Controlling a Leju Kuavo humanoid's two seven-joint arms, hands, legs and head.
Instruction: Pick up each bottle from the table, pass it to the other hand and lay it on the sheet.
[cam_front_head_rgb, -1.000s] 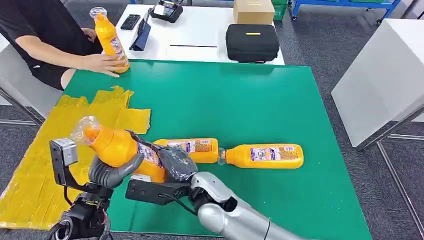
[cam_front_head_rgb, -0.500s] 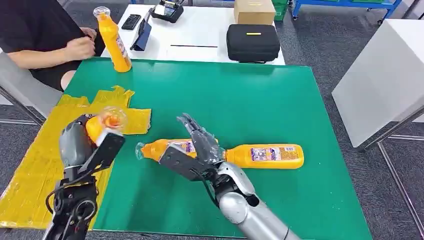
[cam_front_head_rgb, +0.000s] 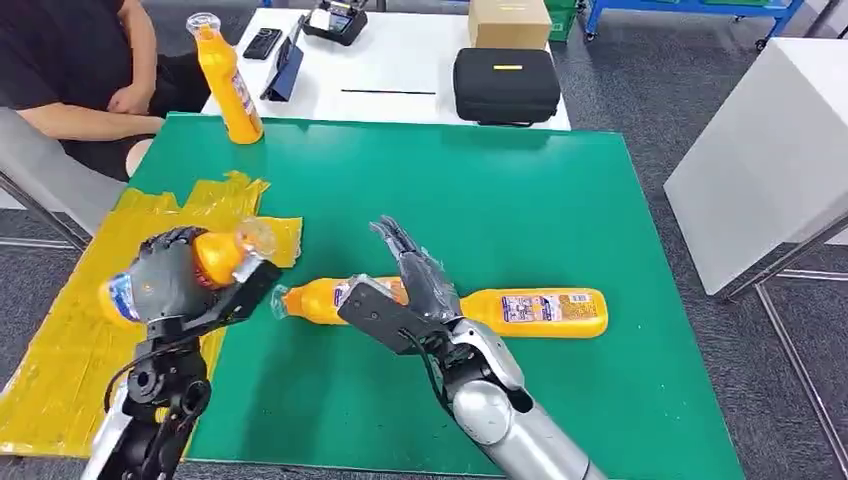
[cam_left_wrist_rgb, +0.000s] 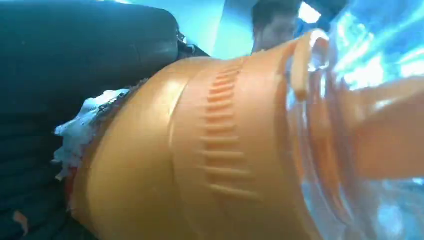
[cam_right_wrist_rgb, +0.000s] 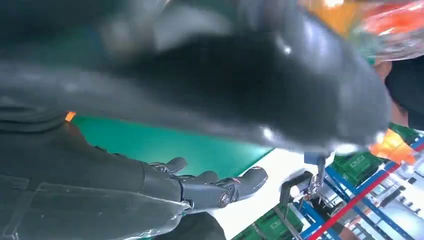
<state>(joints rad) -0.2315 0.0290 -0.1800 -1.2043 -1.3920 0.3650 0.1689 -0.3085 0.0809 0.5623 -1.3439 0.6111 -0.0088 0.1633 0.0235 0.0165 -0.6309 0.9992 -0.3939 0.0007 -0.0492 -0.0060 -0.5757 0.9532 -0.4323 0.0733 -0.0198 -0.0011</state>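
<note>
- Four orange bottles are showing in the head view, and the nearest, the held bottle (cam_front_head_rgb: 215, 255), is sitting in the left hand (cam_front_head_rgb: 168, 278) with its clear cap pointing toward the middle of the counter.
- The left hand's fingers (cam_front_head_rgb: 180, 240) are wrapping around the held bottle's body, holding it above the yellow sheet (cam_front_head_rgb: 75, 340); in the left wrist view the same bottle (cam_left_wrist_rgb: 210, 160) is pressing against the dark palm (cam_left_wrist_rgb: 75, 65).
- The right hand (cam_front_head_rgb: 415, 285) is hovering over the green counter (cam_front_head_rgb: 520, 200) with nothing in it, its fingers (cam_front_head_rgb: 395, 238) stretched out and apart; in the right wrist view the dark fingers (cam_right_wrist_rgb: 220, 190) are likewise spread.
- Just beyond the right hand, two bottles are lying on their sides end to end on the counter: the left lying bottle (cam_front_head_rgb: 325, 298), partly hidden by the hand, and the right lying bottle (cam_front_head_rgb: 535, 311) with its label facing up.
- The yellow sheet is draping over the counter's left edge, crumpled, with no bottle lying on it.
- At the far left corner the upright bottle (cam_front_head_rgb: 228, 85) is standing on the counter, near a seated person (cam_front_head_rgb: 70, 70) in a black shirt.
- Farther off, a white table (cam_front_head_rgb: 400, 80) is carrying a black case (cam_front_head_rgb: 505, 85), a cardboard box (cam_front_head_rgb: 508, 22) and a phone (cam_front_head_rgb: 262, 43).
</note>
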